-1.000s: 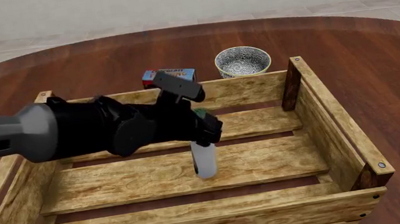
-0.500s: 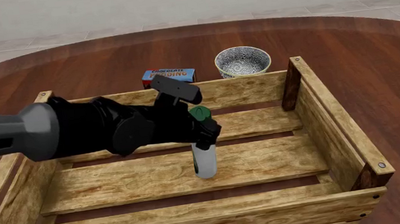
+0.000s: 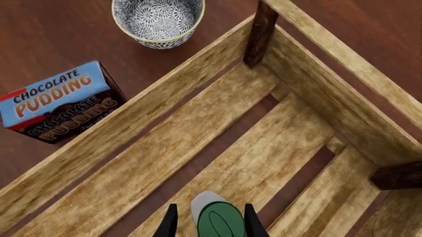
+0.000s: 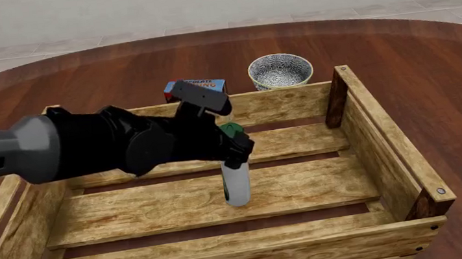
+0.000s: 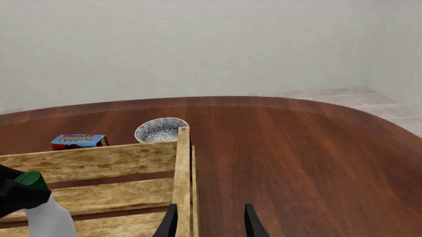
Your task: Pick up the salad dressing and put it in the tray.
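Left hand (image 4: 235, 147) grasping salad dressing (image 4: 236, 184) by its neck, bottle upright inside tray (image 4: 381, 142)

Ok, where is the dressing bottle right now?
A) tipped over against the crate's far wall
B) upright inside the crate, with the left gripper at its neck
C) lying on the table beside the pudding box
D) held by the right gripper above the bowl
B: the bottle stands upright on the slats inside the crate, with the left gripper around its green neck; the right gripper is empty.
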